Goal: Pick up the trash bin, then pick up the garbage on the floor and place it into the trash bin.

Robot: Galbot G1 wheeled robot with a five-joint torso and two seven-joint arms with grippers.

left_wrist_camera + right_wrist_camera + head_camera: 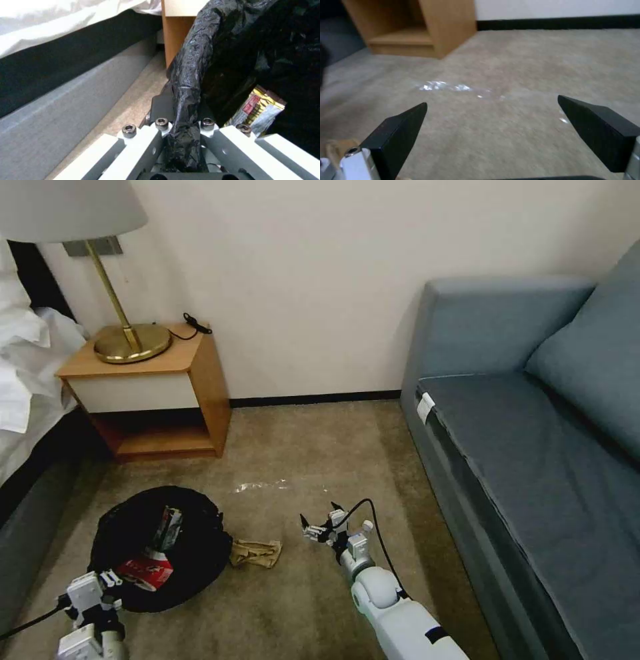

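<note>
Already I had my left gripper clamped on the trash bin rim at 7 o'clock, 2 wrappers inside; my right gripper hung wide open and empty, crumpled tan paper left between them.

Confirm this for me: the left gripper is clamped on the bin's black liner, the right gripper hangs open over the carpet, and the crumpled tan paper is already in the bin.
One thing is wrong. The crumpled tan paper lies on the carpet beside the bin, as the head view shows. The rest stands: the left gripper is clamped on the black liner, and the right gripper hangs open over the carpet.
</note>
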